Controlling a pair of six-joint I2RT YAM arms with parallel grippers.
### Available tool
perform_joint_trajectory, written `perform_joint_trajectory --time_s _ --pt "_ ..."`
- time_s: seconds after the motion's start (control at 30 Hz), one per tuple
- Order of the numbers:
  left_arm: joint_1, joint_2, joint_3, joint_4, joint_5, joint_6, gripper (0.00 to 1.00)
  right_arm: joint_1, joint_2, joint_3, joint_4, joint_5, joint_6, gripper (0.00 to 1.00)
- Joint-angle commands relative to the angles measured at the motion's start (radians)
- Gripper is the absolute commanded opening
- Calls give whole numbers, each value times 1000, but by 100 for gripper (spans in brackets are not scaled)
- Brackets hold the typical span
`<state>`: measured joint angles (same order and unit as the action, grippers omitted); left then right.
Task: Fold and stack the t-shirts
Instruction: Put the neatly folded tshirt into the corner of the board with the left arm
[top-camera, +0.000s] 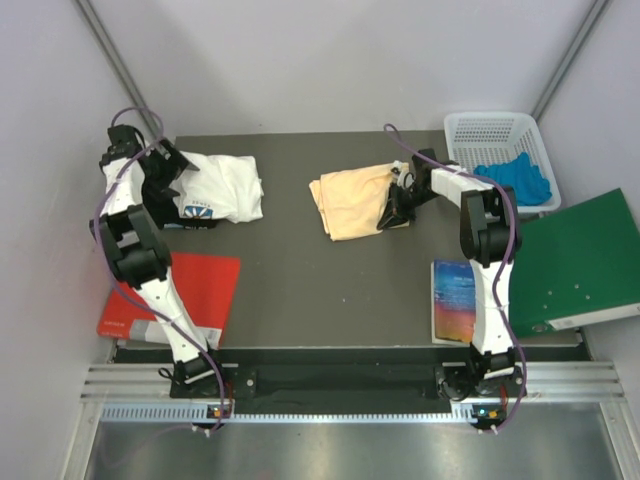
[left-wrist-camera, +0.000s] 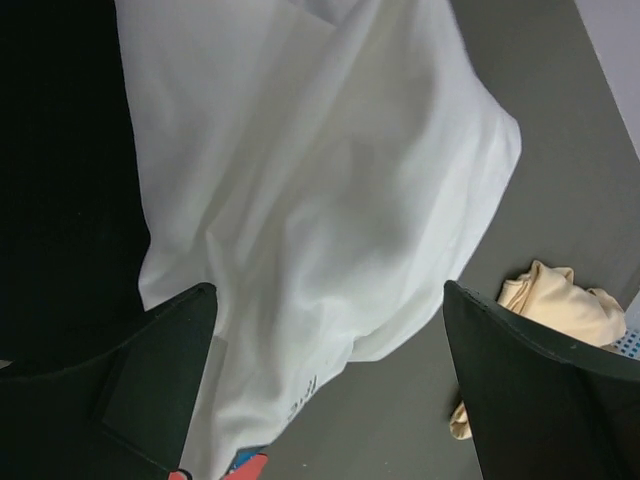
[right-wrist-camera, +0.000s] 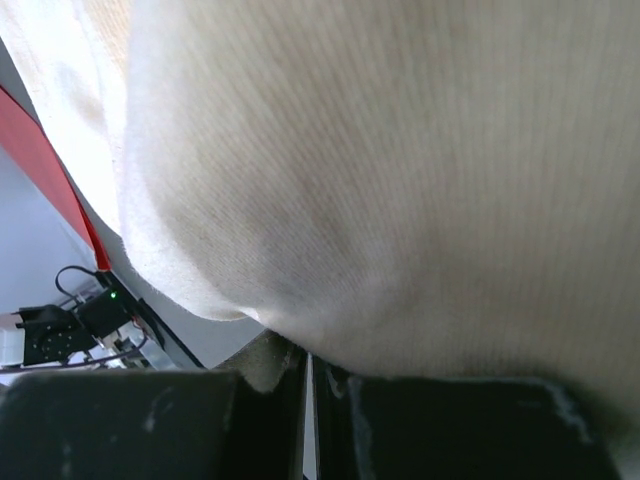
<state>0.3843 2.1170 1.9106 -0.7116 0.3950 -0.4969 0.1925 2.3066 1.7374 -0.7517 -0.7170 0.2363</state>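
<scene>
The white t-shirt (top-camera: 228, 185) lies bunched at the table's back left, its small dark-blue print (top-camera: 198, 210) at the near edge. My left gripper (top-camera: 176, 186) hovers at that shirt's left side. In the left wrist view the same gripper (left-wrist-camera: 330, 385) is open, its black fingers (left-wrist-camera: 165, 375) wide apart over the white cloth (left-wrist-camera: 320, 180). The pale peach-yellow t-shirt (top-camera: 350, 202) lies folded mid-table. My right gripper (top-camera: 392, 208) is shut on its right edge. Peach cloth (right-wrist-camera: 400, 170) fills the right wrist view and drapes over the closed gripper (right-wrist-camera: 308, 395).
A white basket (top-camera: 490, 135) holding blue cloth (top-camera: 520, 178) stands at the back right. A green folder (top-camera: 580, 262) lies at the right edge, with a colourful book (top-camera: 455, 300) beside the right arm. A red book (top-camera: 185, 295) lies at the front left.
</scene>
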Motion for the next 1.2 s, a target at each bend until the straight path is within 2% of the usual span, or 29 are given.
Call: perform_joint_trajectory --time_s 0.0,0.17,0.27,0.33,0.37,0.4,0.43,0.5,0.53,0.8,1.0,1.17 --pt "10 31 99 -73 -42 15 99 1 -10 24 -9 37 -35 1" --pt "33 -8 67 -85 -114 43 99 -1 -9 17 -9 39 -34 1" --pt "44 -17 13 -43 -88 47 99 1 -1 16 -5 36 -31 1" --pt "44 20 18 -51 -47 52 91 -2 4 19 0 33 -28 0" --pt "44 32 19 -55 -38 52 83 1 7 24 -1 31 -25 0" --pt "44 58 19 -54 -32 54 58 -2 10 33 -3 30 -28 0" --pt "44 70 24 -64 -25 57 41 -1 11 37 -5 31 -26 0" --pt "42 99 48 -68 -16 52 17 -1 16 51 -11 30 -26 0" --pt "44 106 59 -71 -15 50 0 -1 16 56 -14 31 -25 0" --pt "44 110 189 -55 -5 60 0 -1 8 27 -5 31 -26 0" --pt "51 69 228 7 -5 38 0 -1 4 11 6 31 -22 0" --pt "68 98 355 -37 -33 29 0 -1 -1 2 14 30 -18 0"
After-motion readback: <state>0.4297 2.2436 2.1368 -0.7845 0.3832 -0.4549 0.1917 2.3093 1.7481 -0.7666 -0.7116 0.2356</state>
